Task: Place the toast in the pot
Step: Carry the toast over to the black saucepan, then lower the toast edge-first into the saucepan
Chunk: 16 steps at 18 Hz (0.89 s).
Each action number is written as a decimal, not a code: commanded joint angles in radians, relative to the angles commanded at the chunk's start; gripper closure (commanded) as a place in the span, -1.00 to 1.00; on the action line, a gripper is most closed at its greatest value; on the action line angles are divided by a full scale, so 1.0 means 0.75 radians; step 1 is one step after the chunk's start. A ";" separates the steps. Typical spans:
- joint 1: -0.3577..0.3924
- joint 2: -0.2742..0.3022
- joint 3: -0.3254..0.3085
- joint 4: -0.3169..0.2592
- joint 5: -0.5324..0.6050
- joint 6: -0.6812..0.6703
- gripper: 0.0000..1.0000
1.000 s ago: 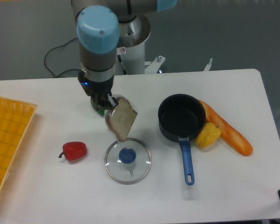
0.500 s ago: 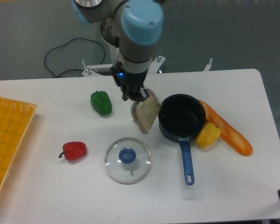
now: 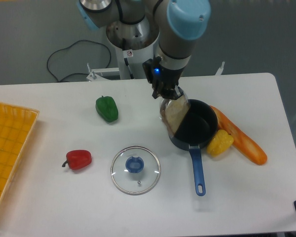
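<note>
- Your gripper (image 3: 169, 95) is clamped on the top edge of the toast (image 3: 175, 116), and the slice hangs from it edge-down and tilted, clear of the table (image 3: 59, 197).
- The toast sits over the left rim of the pot (image 3: 196, 129) — its lower corner overlaps the dark inside near the left wall, though you cannot tell from this one view whether it is above the rim or already dipping below it.
- By my reading, the pick-up and most of the carry are done; what is left is a little more travel toward the pot's middle, a lowering, and the release.
- The pot stands open, its blue handle (image 3: 198, 170) pointing toward the near edge of the table, so nothing blocks the drop.
- Watch the placement: let go here and the slice may catch the left rim and tip out onto the table rather than fall inside.
- The glass lid (image 3: 135, 169) lies flat well to the left of the handle, out of your way.
- A yellow pepper (image 3: 220, 142) touches the pot's right side with the orange loaf (image 3: 239, 136) just behind it; a green pepper (image 3: 106, 108) and a red pepper (image 3: 79, 159) lie further left — none needs moving.
</note>
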 joint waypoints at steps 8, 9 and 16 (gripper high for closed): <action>0.045 -0.004 -0.053 0.002 0.047 0.111 1.00; 0.045 -0.004 -0.055 0.002 0.047 0.111 1.00; 0.047 -0.008 -0.051 0.008 0.047 0.113 1.00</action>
